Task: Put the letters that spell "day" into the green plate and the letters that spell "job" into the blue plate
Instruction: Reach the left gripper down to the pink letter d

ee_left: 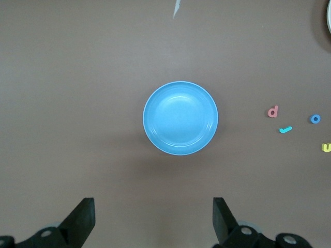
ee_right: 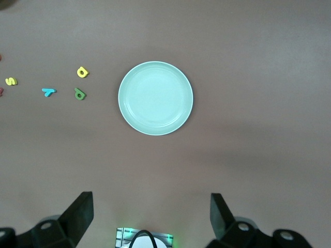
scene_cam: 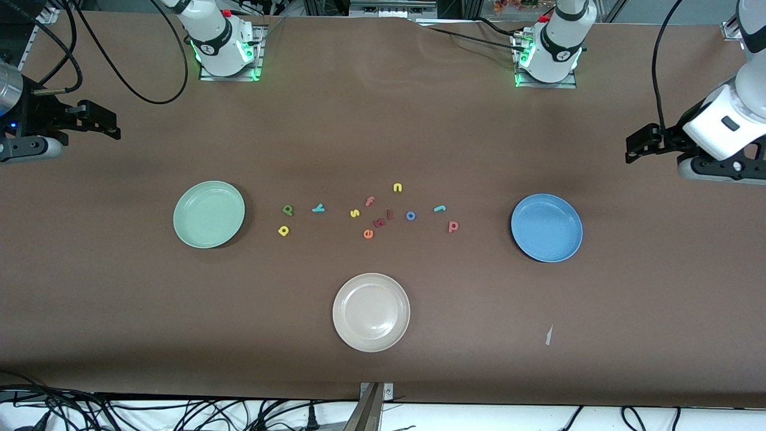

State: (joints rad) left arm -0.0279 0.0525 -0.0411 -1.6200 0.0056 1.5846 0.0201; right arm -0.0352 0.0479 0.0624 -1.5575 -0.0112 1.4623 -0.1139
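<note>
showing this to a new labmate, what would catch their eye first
Three plates stand out on the brown table: the green plate toward the right arm's end, the blue plate toward the left arm's end, and a cream plate nearest the front camera. Between the green and blue ones lies a scatter of tiny coloured letters. Both hands are at the table's ends.

In the left wrist view the cream plate [ee_left: 328,20] is cut by the frame edge to a thin sliver, and the yellow n [ee_left: 326,148] is clipped there too. In the right wrist view a reddish letter [ee_right: 1,92] shows only as a scrap at the edge, too little to read. In the front view the small dark red letters [scene_cam: 384,218] among the cluster are too tiny to tell apart.
</note>
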